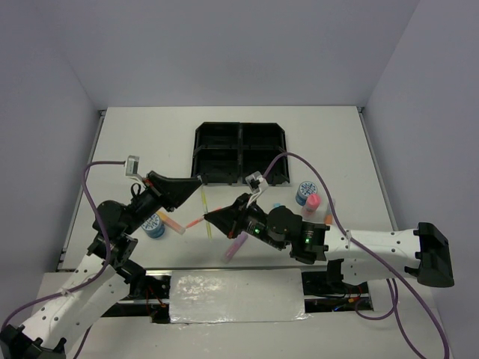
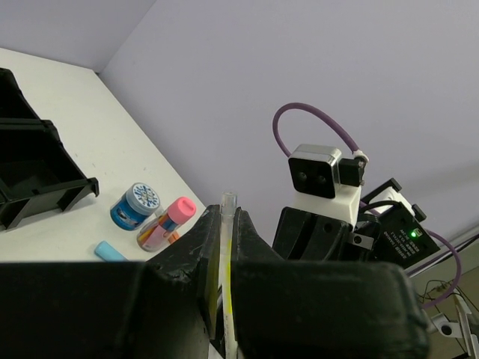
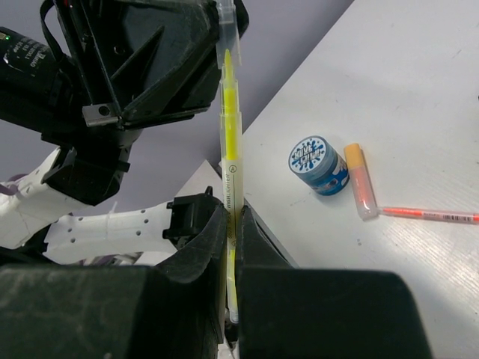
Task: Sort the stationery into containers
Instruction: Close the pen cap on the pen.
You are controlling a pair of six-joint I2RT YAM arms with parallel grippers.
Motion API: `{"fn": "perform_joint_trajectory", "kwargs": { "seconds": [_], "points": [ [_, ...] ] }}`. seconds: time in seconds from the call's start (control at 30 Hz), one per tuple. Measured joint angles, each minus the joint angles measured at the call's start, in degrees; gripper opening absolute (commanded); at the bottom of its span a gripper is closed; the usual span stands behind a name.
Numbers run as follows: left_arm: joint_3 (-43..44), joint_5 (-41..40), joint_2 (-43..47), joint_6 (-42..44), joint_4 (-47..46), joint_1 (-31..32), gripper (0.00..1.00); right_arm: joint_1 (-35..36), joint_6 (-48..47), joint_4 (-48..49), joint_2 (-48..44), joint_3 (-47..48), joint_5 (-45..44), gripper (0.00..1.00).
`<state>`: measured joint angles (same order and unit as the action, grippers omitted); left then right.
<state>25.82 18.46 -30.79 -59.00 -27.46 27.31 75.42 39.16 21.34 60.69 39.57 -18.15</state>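
The white worktop (image 1: 135, 142) carries nearly all the stationery loose. The black four-compartment tray (image 1: 241, 152) at its far side shows nothing inside from above, though its dark wells hide detail — so, in my judgement, the sorting has barely begun. The two arms meet between the tray and the near edge. The left gripper (image 1: 199, 180) and the right gripper (image 1: 210, 217) each have their jaws pinched onto the same yellow pen (image 1: 206, 209). The left grips the end nearer the tray and the right the middle, with the pen held up off the worktop. It reads as a handover that neither side has let go of yet. Left to place, besides that pen, are:

- the left blue jar (image 1: 154, 225), near the left arm
- the right blue jar (image 1: 306, 192), beyond the tray's near right corner
- the pink-capped bottle (image 1: 312, 203), just beside the right jar
- the purple marker (image 1: 236, 245), by the right arm
- the orange marker (image 1: 169, 222), just beside the left jar
- the light blue marker (image 2: 112, 251), near the bottle
- the thin pink pen (image 1: 193, 222)

All of these lie outside the tray.
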Motion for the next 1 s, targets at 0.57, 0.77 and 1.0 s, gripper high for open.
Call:
{"fn": "perform_joint_trajectory", "kwargs": {
  "seconds": [0.57, 0.77, 1.0],
  "points": [
    [0.0, 0.3, -0.2, -0.9, 0.3, 0.0, 0.00, -2.0, -1.1, 0.1, 1.4, 1.4, 1.9, 0.00],
    [0.0, 1.4, -0.1, -0.9, 0.3, 0.1, 0.00, -2.7, -2.3, -0.5, 0.1, 1.4, 2.8, 0.00],
    [-0.6, 2.9, -0.8, -1.0, -1.5, 0.1, 0.00, -3.2, -4.5, -0.8, -0.2, 1.4, 4.3, 0.00]
  ]
}}
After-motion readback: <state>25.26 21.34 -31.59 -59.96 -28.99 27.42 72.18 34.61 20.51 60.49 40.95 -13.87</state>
